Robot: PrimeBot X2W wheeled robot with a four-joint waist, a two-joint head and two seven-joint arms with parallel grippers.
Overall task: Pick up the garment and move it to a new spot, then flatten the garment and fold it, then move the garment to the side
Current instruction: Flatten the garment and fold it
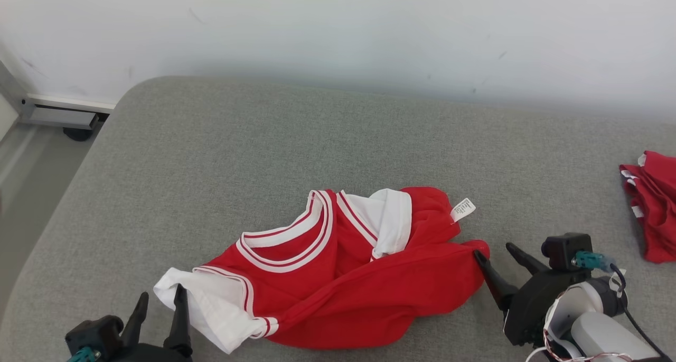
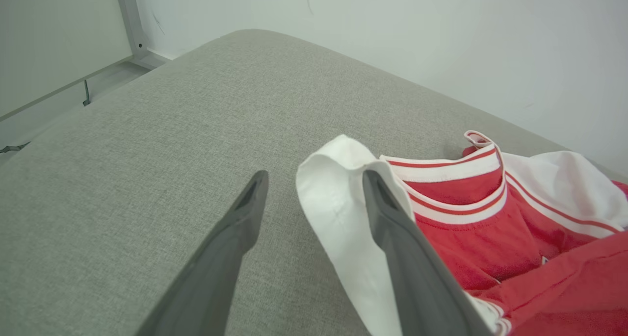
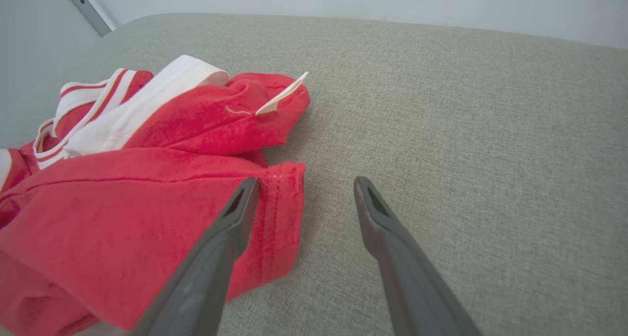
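The garment [image 1: 343,277] is a red jersey with white sleeves and red-and-white striped trim, lying crumpled on the grey padded surface [image 1: 317,140]. My left gripper [image 1: 162,293] stands open at the garment's left end. In the left wrist view the white sleeve [image 2: 338,203] lies loose between the spread fingers of the left gripper [image 2: 315,176], against the right-hand one. My right gripper [image 1: 493,250] is open at the garment's right corner. In the right wrist view the right gripper [image 3: 306,180] has its left finger over the red hem [image 3: 287,213] and its right finger over bare fabric. A white care label [image 1: 462,209] sticks out.
A second red garment [image 1: 655,209] lies at the surface's right edge. A white wall [image 1: 369,29] runs behind. The surface's rounded left edge drops to the floor, where a metal rail [image 1: 63,116] sits. Bare grey surface stretches behind the garment.
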